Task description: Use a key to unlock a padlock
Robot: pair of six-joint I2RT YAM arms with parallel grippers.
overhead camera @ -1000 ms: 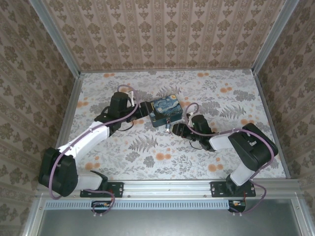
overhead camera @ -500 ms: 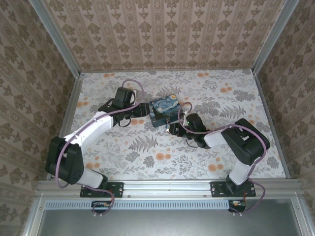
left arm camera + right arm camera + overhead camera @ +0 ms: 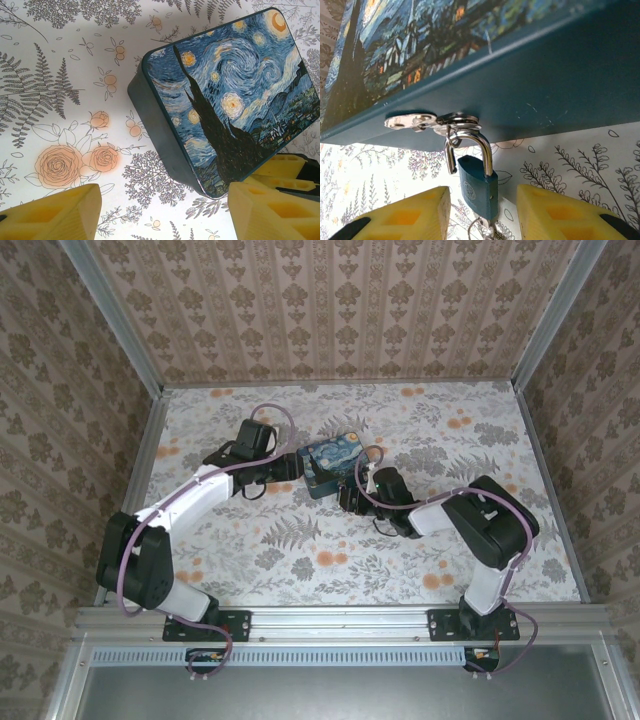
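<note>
The padlock (image 3: 479,187) has a teal-blue body and a silver shackle. It hangs from the hasp (image 3: 415,121) on the side of the night-sky box (image 3: 530,95). One shackle leg stands free above the body. The key (image 3: 485,231) sticks out of the padlock's lower end, with a wire ring on it. My right gripper (image 3: 482,194) is open, a yellow finger on each side of the padlock with a small gap to it. My left gripper (image 3: 165,192) is open at a corner of the box (image 3: 235,95), which lies just ahead of its fingers (image 3: 55,212).
From above, the box (image 3: 333,464) sits mid-table on the flower-print floor (image 3: 330,560), with the left gripper (image 3: 297,468) at its left end and the right gripper (image 3: 348,497) at its near side. Patterned walls ring the table, with free floor all around.
My right gripper has slid left toward the box and now straddles the padlock, with its jaws narrower. The left arm shifted its elbow; its gripper stays at the box's left end.
</note>
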